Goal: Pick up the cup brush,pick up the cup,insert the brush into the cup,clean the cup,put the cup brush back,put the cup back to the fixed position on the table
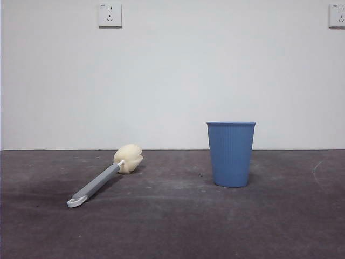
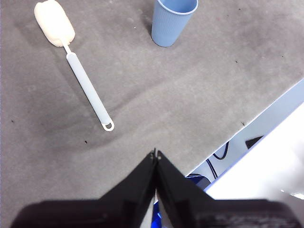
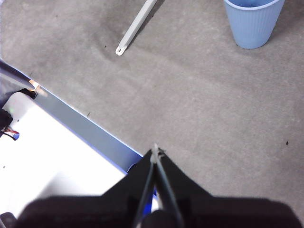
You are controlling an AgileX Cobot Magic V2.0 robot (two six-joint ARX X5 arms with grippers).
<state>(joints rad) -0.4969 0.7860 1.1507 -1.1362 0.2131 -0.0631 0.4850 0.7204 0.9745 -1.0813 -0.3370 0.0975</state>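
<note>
The cup brush (image 1: 102, 179) lies flat on the table (image 1: 172, 226) at the left, its cream sponge head toward the wall and its white looped end toward the front. The blue ribbed cup (image 1: 230, 154) stands upright to its right, apart from it. The left wrist view shows the brush (image 2: 83, 80) and the cup (image 2: 172, 20) far from my left gripper (image 2: 155, 154), which is shut and empty near the table's front edge. The right wrist view shows the brush handle (image 3: 135, 28) and the cup (image 3: 253, 21); my right gripper (image 3: 155, 150) is shut and empty, also back by the table's edge.
A white wall with two sockets (image 1: 110, 15) stands behind the table. Beyond the table's front edge (image 2: 247, 128) lie cables and a white surface (image 3: 42, 156). Neither arm shows in the front view.
</note>
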